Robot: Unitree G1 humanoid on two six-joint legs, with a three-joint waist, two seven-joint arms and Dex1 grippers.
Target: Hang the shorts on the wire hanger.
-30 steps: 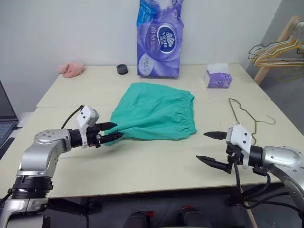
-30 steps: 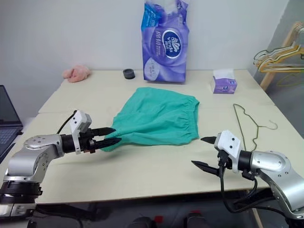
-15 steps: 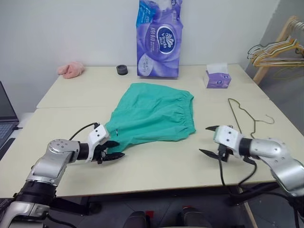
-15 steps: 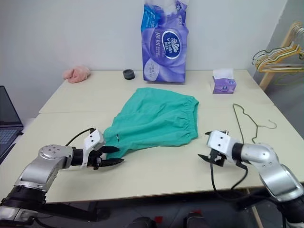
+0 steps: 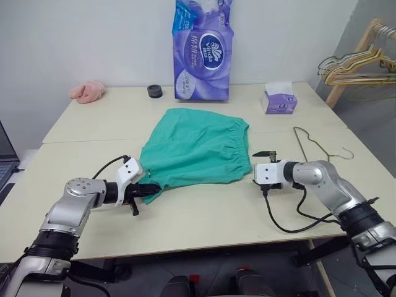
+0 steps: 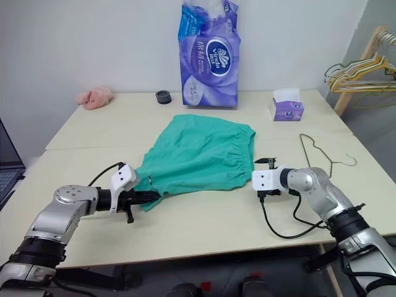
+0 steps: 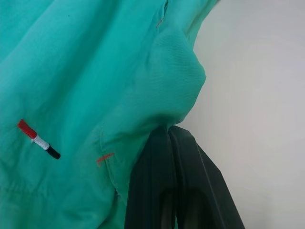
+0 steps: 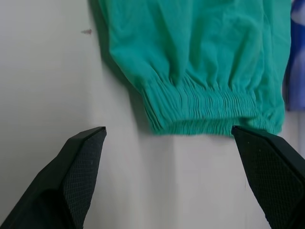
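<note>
- While the shorts lie flat mid-table, I see the left gripper clenched on their near hem corner.
- Right gripper, fingers spread, sits beside their waistband.
- Wire hanger lies right of the shorts.

- The left arm was built of rounded silver-grey metal segments, with a domed cap on top showing small dark screw holes.
- Black ribbed rings joined the segments near the base of each arm.
- Each wrist carried a white, boxy housing with angled faces, just behind the fingers.
- A thin black cable looped from the left wrist housing back along the forearm.
- The right arm had the same silver finish; a longer black cable hung from its wrist housing in a loose curve.
- The left gripper had two slim, tapered black fingers.
- The right gripper had fingers with finely dimpled inner pads.
</note>
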